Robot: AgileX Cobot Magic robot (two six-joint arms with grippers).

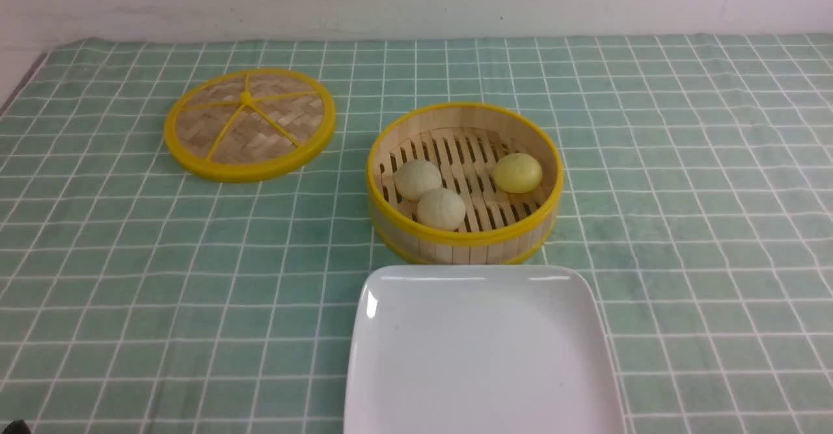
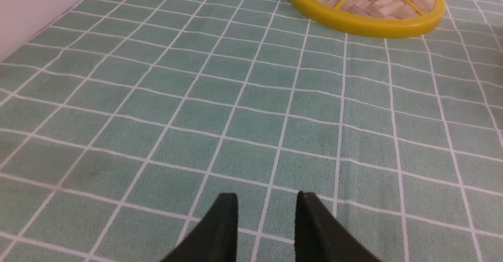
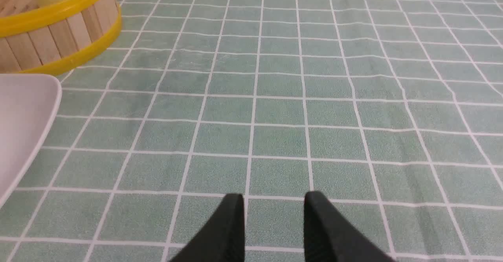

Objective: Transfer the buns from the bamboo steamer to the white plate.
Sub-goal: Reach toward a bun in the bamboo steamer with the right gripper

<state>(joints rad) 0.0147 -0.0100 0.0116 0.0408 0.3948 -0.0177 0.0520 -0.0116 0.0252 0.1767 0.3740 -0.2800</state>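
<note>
Left pincer (image 2: 267,197) parted, right pincer (image 3: 274,197) parted, empty

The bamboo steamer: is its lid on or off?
Off. The bamboo steamer stands uncovered, three buns visible inside; the lid lies flat, apart, to its left.

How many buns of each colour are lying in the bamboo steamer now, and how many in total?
Pale cream buns: 2
Yellow bun: 1
Total: 3, all inside the bamboo steamer
</note>
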